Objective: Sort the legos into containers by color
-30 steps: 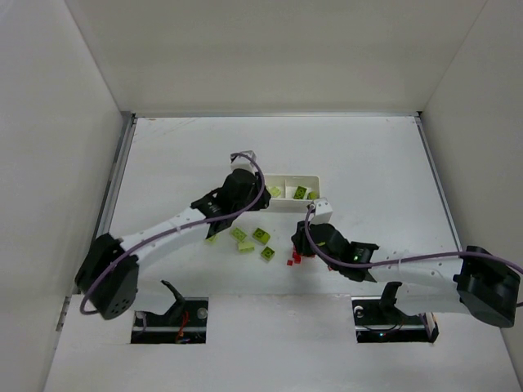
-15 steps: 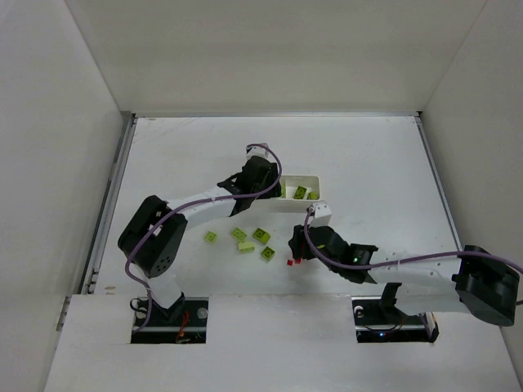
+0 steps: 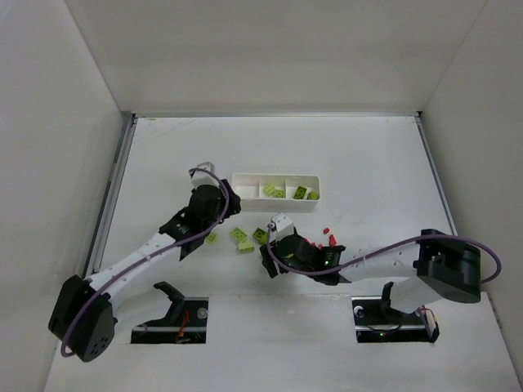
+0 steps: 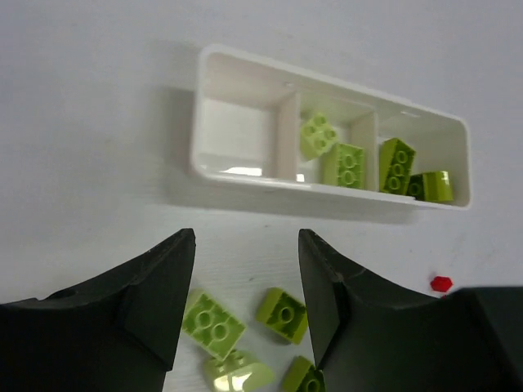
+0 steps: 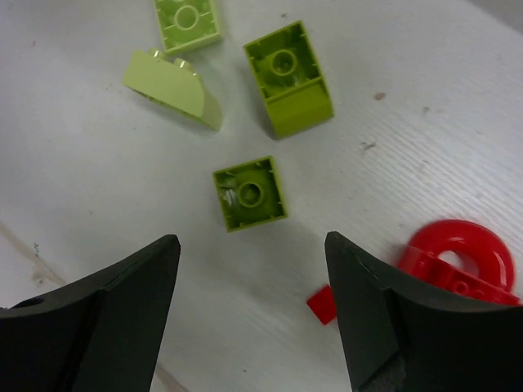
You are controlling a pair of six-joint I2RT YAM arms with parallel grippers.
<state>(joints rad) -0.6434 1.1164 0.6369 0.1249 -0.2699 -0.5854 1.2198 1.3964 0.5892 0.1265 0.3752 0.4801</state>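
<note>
White table [image 3: 368, 163], tray [image 3: 245, 183] lengthwise left-to-right

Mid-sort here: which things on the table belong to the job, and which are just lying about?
Part of the job:
white three-compartment tray
lime-green legos in the tray
loose lime-green legos
red ring piece
tiny red lego

Just lying about:
nothing that I can see; the rest is only the table.

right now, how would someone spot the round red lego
From the white tray, drop down the top view to the right gripper. The round red lego lies beside the finger on the right wrist view's right side. It alone is curved like a ring; the nearby red chip is flat, the green bricks blocky.
</note>
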